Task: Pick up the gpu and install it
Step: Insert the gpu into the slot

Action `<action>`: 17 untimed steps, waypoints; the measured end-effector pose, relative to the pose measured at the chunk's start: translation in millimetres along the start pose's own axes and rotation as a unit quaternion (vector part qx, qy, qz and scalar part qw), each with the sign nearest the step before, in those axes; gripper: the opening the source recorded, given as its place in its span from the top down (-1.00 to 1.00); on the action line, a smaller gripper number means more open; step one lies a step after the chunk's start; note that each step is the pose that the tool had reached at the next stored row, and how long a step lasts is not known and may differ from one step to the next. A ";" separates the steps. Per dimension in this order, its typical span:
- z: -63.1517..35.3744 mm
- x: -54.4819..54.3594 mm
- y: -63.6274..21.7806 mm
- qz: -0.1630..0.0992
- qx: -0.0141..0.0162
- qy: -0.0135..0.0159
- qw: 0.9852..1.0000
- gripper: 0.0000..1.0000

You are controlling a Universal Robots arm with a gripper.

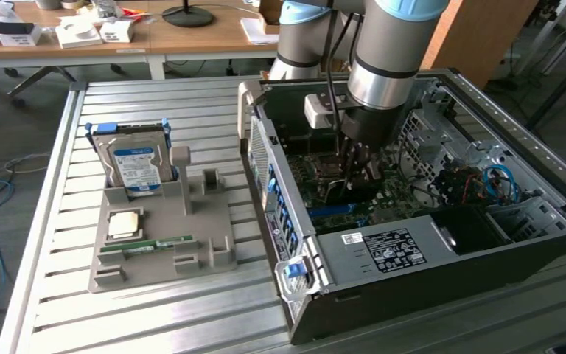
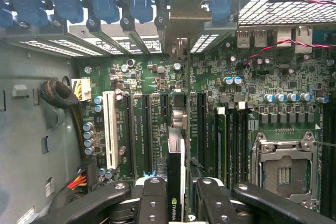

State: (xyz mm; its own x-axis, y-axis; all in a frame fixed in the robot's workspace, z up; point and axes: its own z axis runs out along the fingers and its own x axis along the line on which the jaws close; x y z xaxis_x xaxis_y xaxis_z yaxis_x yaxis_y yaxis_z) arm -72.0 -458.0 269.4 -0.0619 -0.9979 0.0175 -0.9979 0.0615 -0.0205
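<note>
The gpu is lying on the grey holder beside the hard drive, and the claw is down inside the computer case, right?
No. The gpu is gripped in the claw, not on the grey holder; the wrist view shows it. The claw is inside the computer case.

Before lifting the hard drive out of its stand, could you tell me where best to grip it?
Probably take the hard drive by its upper edge from above, pinching the flat faces: it stands upright with its lower end in the grey stand.
</note>
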 end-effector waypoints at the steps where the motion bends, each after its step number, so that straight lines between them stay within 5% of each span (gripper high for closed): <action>1: 0.0 0.0 0.0 0.000 0.000 0.000 1.000 0.47; 17: 4.6 -0.1 0.1 0.000 0.000 -0.001 1.000 0.47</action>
State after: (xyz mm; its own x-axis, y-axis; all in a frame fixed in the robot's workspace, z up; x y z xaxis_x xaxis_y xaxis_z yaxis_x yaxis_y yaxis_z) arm -72.0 -458.0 264.7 -0.0619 -0.9979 0.0164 -0.9979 0.0615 -0.0210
